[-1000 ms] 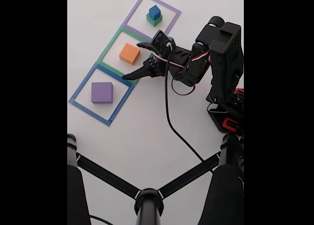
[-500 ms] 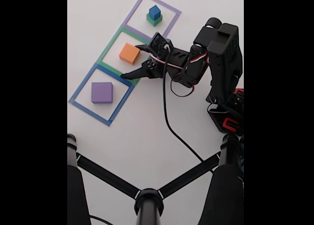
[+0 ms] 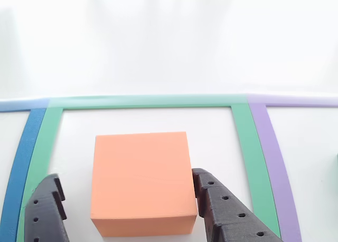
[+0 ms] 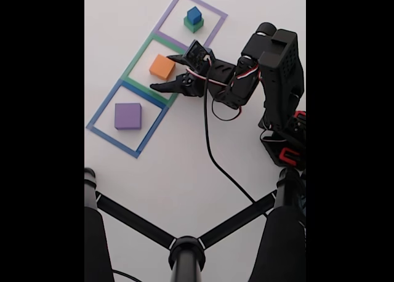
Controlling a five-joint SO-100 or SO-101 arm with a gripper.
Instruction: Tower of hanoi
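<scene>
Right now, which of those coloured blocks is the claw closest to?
The orange block, alone in the green taped square. The open gripper straddles it, while the purple block and the blue-on-green stack sit in neighbouring squares.

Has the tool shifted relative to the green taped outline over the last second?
Yes. In the fixed view the tool has moved slightly left, further over the green taped outline, and its open fingers now flank the orange block.
</scene>
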